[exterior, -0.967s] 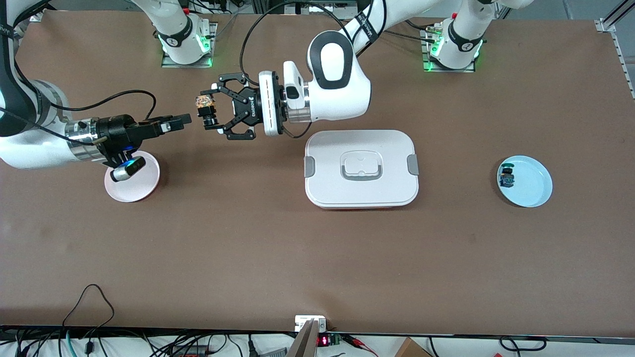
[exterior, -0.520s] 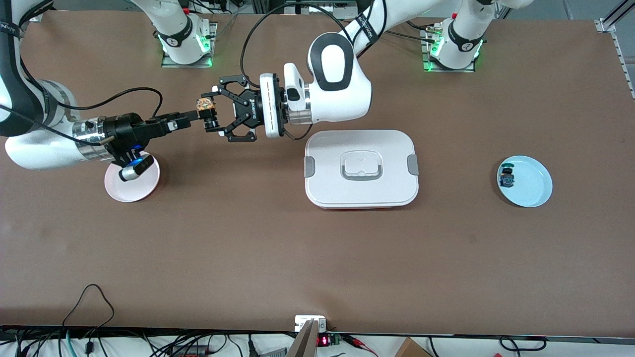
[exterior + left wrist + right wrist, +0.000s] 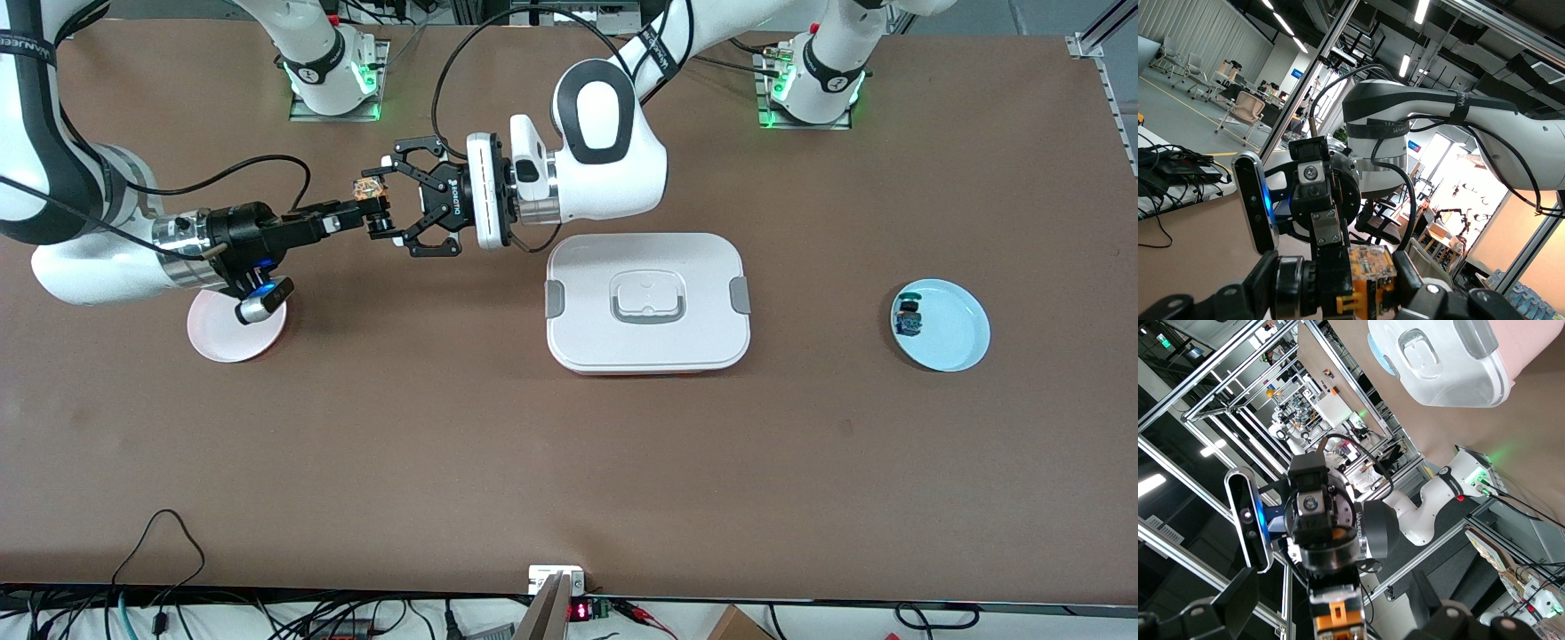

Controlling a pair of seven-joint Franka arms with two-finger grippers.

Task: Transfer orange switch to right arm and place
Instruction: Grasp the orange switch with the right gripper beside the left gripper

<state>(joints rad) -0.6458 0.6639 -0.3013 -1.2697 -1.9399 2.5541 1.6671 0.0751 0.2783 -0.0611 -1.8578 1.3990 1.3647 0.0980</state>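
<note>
The orange switch is up in the air, over the table between the pink plate and the white lidded box. My left gripper, the spread black claw, is shut on it end to end. In the left wrist view the switch shows its orange block and black collar between the claw tips. My right gripper, slim and black, has come up to the switch; one of its fingers lies across the black middle. It looks open around the switch. The switch also shows in the right wrist view.
A light blue plate at the left arm's end holds a small blue and green switch. The white box sits mid-table. Cables hang along the table edge nearest the front camera.
My right gripper has moved a little further toward the left gripper, and its fingers now reach the switch. The left gripper has held still with the switch.
</note>
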